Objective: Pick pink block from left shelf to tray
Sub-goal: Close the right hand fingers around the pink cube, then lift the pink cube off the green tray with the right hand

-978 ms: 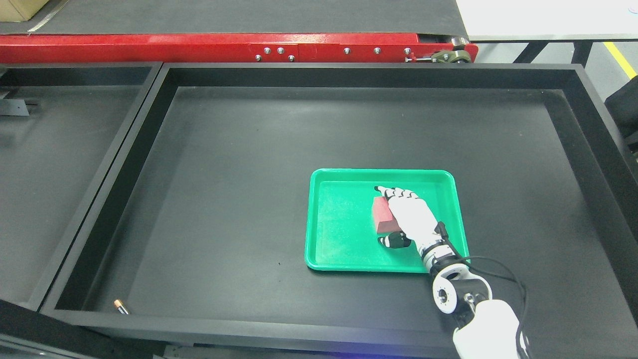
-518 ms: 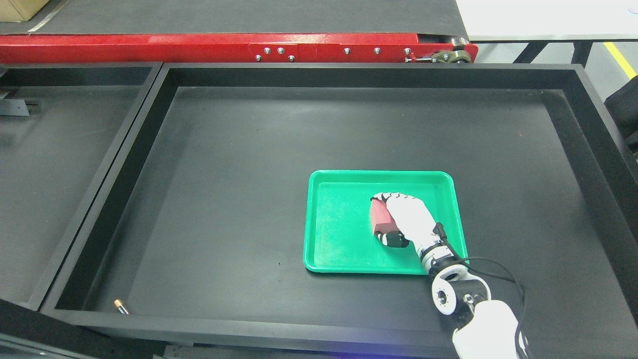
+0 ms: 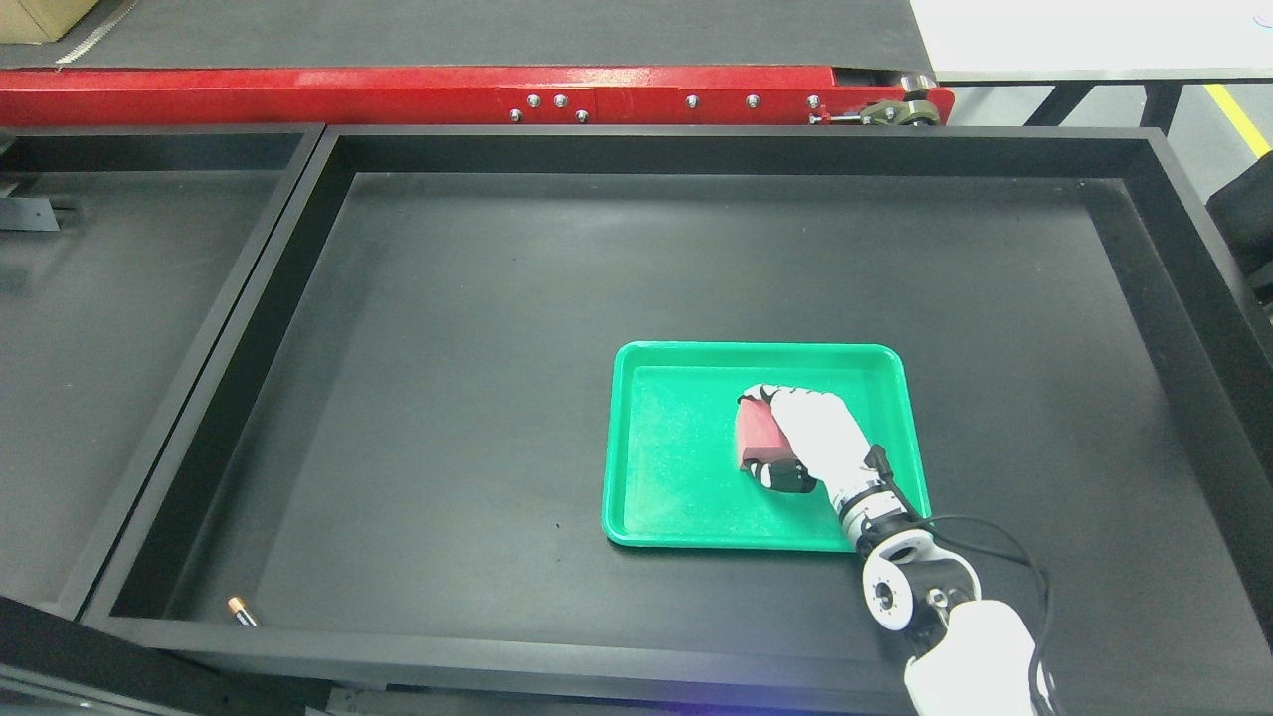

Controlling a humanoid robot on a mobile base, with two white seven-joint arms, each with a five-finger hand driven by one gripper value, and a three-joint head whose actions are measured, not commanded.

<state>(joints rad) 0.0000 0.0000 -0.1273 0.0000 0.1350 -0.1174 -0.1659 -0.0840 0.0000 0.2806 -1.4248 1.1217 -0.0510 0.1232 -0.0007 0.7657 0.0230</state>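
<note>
- The right hand [image 3: 801, 438] reaches in from the lower right and wraps the pink block [image 3: 758, 433]: the fingers [image 3: 764, 394] curl over its far end and the thumb [image 3: 781, 477] presses at its near end, so the hand is closed around the block.
- The pink block sits inside the green tray [image 3: 676, 497], right of the tray's middle. Whether it rests on the tray floor or hangs just above it cannot be told from this view.
- The tray lies in the large black bin [image 3: 448, 328], right of centre and well apart from the bin walls.
- Handling, as a judgement: the block looks like a small rigid brick with flat faces and crisp edges, probably light and not fragile. It should hold its shape under finger pressure.
- Its smooth flat faces could slip if pinched on the edges alone, so the grip belongs across two opposite faces, as thumb and fingers stand now.
- The tray itself looks light and may slide on the bin floor if the hand drags against it.
- A small battery [image 3: 239, 611] lies in the bin's near left corner, far from the work.
- The left arm does not show.
</note>
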